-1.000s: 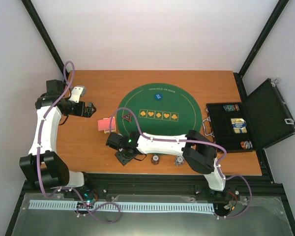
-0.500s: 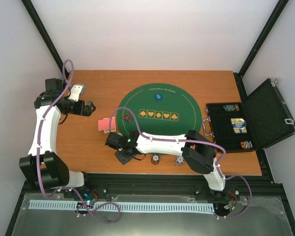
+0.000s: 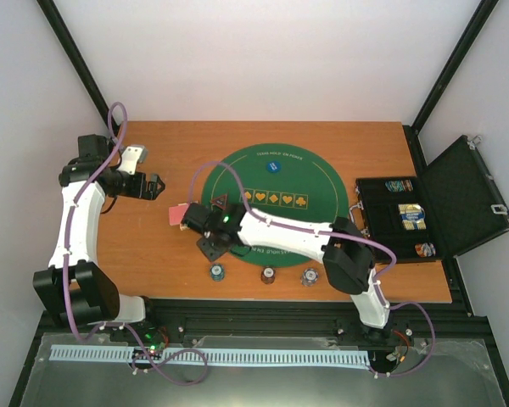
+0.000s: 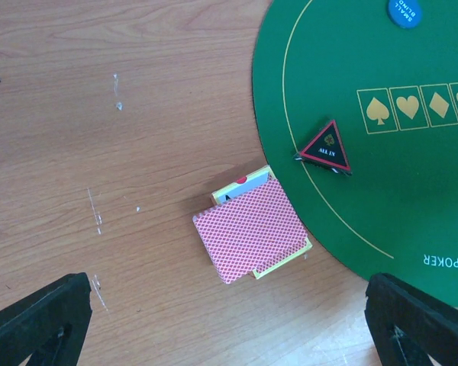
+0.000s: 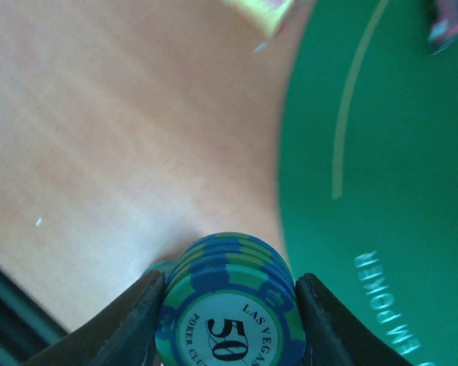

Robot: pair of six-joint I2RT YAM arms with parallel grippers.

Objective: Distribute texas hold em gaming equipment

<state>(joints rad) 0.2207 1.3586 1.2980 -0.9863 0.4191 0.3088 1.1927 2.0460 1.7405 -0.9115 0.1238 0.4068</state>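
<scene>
My right gripper (image 5: pixel 227 305) is shut on a stack of blue-green "50" poker chips (image 5: pixel 229 267), both fingers against its sides, above the wood beside the green mat (image 5: pixel 382 152). From above, the right gripper (image 3: pixel 214 248) hides that stack. Three chip stacks stand near the front edge: (image 3: pixel 216 271), (image 3: pixel 268 275), (image 3: pixel 310 276). The red-backed cards (image 4: pixel 252 229) lie on the wood left of the mat, with the black-red triangular marker (image 4: pixel 326 146) and a blue button disc (image 4: pixel 403 11) on the felt. My left gripper (image 3: pixel 150 186) hangs open over the wood, apart from the cards.
The round green mat (image 3: pixel 322 182) fills the table's middle. An open black case (image 3: pixel 382 229) holding more chips sits at the right edge. Black frame posts run up both back corners.
My right gripper has moved away from the front edge toward the mat, shut on chips. A blue chip stack now shows where it was. The left arm has not moved.
</scene>
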